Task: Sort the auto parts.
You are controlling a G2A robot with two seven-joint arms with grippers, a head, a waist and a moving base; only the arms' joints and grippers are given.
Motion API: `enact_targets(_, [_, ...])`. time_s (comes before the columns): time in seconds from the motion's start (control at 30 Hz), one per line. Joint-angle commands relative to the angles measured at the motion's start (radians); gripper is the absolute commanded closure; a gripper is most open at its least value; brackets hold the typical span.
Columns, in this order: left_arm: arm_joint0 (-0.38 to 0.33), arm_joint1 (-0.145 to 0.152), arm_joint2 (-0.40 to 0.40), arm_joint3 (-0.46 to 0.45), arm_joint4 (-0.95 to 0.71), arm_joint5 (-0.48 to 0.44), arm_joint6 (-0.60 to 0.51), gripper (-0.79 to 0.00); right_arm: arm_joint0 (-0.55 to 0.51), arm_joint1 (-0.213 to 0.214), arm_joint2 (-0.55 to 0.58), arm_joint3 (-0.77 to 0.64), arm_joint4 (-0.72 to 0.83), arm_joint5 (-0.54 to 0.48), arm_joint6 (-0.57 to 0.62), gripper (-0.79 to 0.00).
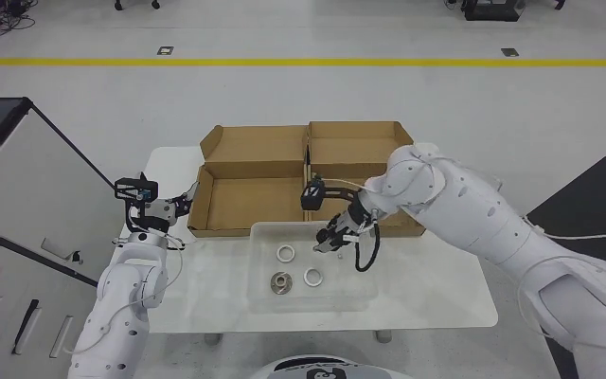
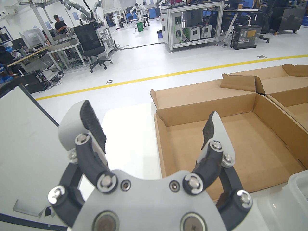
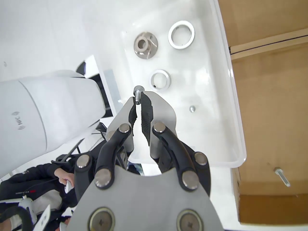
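My right gripper [image 3: 138,100] is shut on a small bolt [image 3: 137,94], holding it above the clear plastic tray [image 3: 237,111]. In the tray lie a flanged metal hub [image 3: 145,45], a large ring [image 3: 181,34], a smaller ring [image 3: 160,79] and a small bolt [image 3: 192,109]. From above, the right gripper [image 1: 327,243] hangs over the tray [image 1: 360,301], near its back edge, with the hub [image 1: 280,282] and two rings [image 1: 285,252] [image 1: 312,277] below. My left gripper [image 2: 154,131] is open and holds nothing, at the table's left side beside the left cardboard box [image 2: 264,126].
Two open cardboard boxes [image 1: 251,194] [image 1: 365,152] stand side by side behind the tray. A long bolt [image 3: 282,176] lies in the right box. A grey panel [image 1: 38,180] stands left of the table.
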Motion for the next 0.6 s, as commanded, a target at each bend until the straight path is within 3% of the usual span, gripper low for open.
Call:
enact_targets(0.0, [0.0, 0.0, 0.0, 0.0, 0.0, 0.0, 0.0, -0.785, -0.036, 0.019, 0.053, 0.02, 0.076, -0.045, -0.027, 0.0])
enact_targets(0.23, [0.0, 0.0, 0.0, 0.0, 0.0, 0.0, 0.0, -0.785, -0.168, 0.074, 0.206, 0.047, 0.327, -0.189, -0.09, 0.0])
enact_targets(0.57, [0.0, 0.0, 0.0, 0.0, 0.0, 0.0, 0.0, -0.785, -0.279, 0.11, 0.268, -0.038, 0.612, -0.319, -0.22, 0.0])
